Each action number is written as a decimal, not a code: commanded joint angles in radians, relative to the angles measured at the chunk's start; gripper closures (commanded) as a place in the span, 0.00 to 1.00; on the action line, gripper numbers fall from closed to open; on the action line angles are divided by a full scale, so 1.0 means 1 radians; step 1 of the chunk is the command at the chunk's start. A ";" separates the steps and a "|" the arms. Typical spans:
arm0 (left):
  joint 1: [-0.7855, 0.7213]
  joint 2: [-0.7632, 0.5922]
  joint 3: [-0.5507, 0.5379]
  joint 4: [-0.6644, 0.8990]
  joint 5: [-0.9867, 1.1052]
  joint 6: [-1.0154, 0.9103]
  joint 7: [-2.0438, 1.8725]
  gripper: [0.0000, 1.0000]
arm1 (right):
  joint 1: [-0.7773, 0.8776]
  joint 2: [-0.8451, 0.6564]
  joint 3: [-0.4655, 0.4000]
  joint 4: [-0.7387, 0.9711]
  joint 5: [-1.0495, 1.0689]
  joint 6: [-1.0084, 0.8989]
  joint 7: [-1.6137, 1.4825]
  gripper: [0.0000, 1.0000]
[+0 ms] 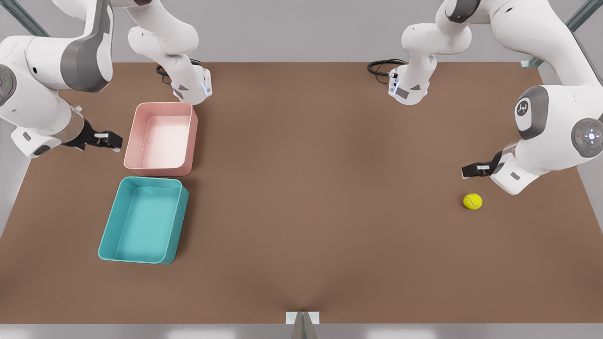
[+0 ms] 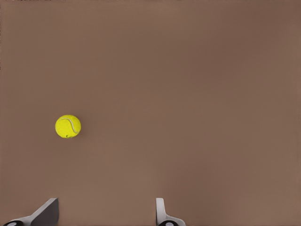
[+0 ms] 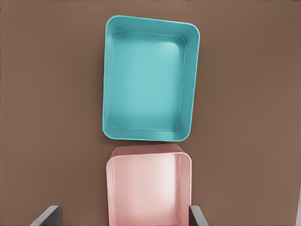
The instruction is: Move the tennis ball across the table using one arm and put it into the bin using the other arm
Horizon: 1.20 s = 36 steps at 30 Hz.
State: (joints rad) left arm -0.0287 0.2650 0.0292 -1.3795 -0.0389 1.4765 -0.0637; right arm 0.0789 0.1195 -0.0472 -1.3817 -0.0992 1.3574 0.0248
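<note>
The small yellow-green fuzzy tennis ball (image 1: 472,201) rests on the flat brown table (image 1: 320,197) near its right edge in the front view, untouched. The left claw (image 1: 471,170) hovers just beside it, fingers apart and empty. The right claw (image 1: 110,140) waits, fingers apart, beside the pink rectangular tub (image 1: 160,137); the teal rectangular plastic bin (image 1: 142,220) lies adjacent. Step in hand: approach. Next: centre the left claw over the ball, descend, close.

pink tub (image 3: 149,188): near end cropped | hands: fingertips alone visible
</note>
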 commanded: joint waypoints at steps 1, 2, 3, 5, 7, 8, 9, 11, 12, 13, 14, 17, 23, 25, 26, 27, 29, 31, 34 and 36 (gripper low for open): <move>0.000 -0.001 0.000 0.000 -0.001 0.044 -0.107 0.00 | -0.001 0.000 0.000 -0.003 0.006 0.038 0.010 0.00; 0.000 -0.001 0.000 0.000 -0.001 0.042 -0.107 0.00 | -0.001 0.000 0.000 -0.005 0.003 0.038 0.012 0.00; 0.003 0.000 0.002 -0.009 -0.001 0.048 -0.029 0.09 | -0.001 0.009 0.000 -0.003 0.002 0.034 0.010 0.00; 0.030 0.006 0.029 -0.116 0.008 0.156 0.389 0.59 | -0.004 0.066 -0.003 0.003 0.012 -0.003 0.014 0.00; 0.046 0.014 0.060 -0.246 0.010 0.335 0.661 0.79 | 0.004 0.069 -0.003 -0.003 0.027 0.005 0.027 0.00; 0.067 0.036 0.072 -0.280 0.022 0.427 0.941 0.79 | -0.001 0.069 -0.003 -0.005 0.035 0.014 0.027 0.00; 0.085 0.069 0.072 -0.279 0.074 0.469 1.209 0.79 | -0.002 0.069 -0.003 -0.010 0.039 0.031 0.029 0.00; 0.131 0.126 0.072 -0.274 0.137 0.522 1.602 0.79 | -0.028 0.062 -0.007 -0.056 0.067 0.066 0.027 0.00; 0.141 0.148 0.072 -0.277 0.166 0.570 1.641 0.79 | -0.030 0.062 -0.007 -0.057 0.067 0.066 0.027 0.00; 0.144 0.166 0.071 -0.277 0.243 0.578 1.680 0.79 | -0.028 0.062 -0.007 -0.063 0.067 0.066 0.027 0.00; 0.165 0.181 0.071 -0.282 0.289 0.660 1.855 0.79 | -0.028 0.054 -0.005 -0.082 0.068 0.066 0.027 0.00; 0.216 0.244 0.058 -0.285 0.291 0.686 2.041 0.79 | -0.021 0.054 -0.005 -0.092 0.059 0.072 0.027 0.00; 0.300 0.289 0.032 -0.421 0.350 0.786 2.375 0.79 | -0.027 0.051 -0.005 -0.102 0.059 0.080 0.027 0.00; 0.308 0.298 0.032 -0.444 0.341 0.786 2.408 0.79 | -0.028 0.051 -0.005 -0.106 0.064 0.078 0.027 0.00; 0.309 0.306 0.032 -0.444 0.337 0.792 2.397 0.79 | -0.028 0.048 -0.005 -0.114 0.064 0.078 0.027 0.00; 0.316 0.319 0.032 -0.447 0.337 0.811 2.395 0.79 | -0.028 0.043 -0.005 -0.122 0.064 0.078 0.027 0.00; 0.319 0.322 0.032 -0.455 0.335 0.812 2.339 0.79 | -0.028 0.043 -0.005 -0.123 0.065 0.078 0.027 0.00; 0.319 0.322 0.032 -0.455 0.335 0.826 2.326 0.79 | -0.028 0.043 -0.005 -0.125 0.065 0.080 0.027 0.00; 0.317 0.339 0.032 -0.454 0.337 0.863 2.326 0.79 | -0.028 0.042 -0.005 -0.129 0.065 0.080 0.027 0.00; 0.319 0.350 0.032 -0.454 0.337 0.878 2.325 0.79 | -0.028 0.043 -0.005 -0.129 0.065 0.080 0.027 0.00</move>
State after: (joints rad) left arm 0.2896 0.6130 0.0613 -1.8335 0.2967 2.3031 1.7345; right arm 0.0506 0.1635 -0.0519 -1.5111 -0.0346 1.4363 0.0478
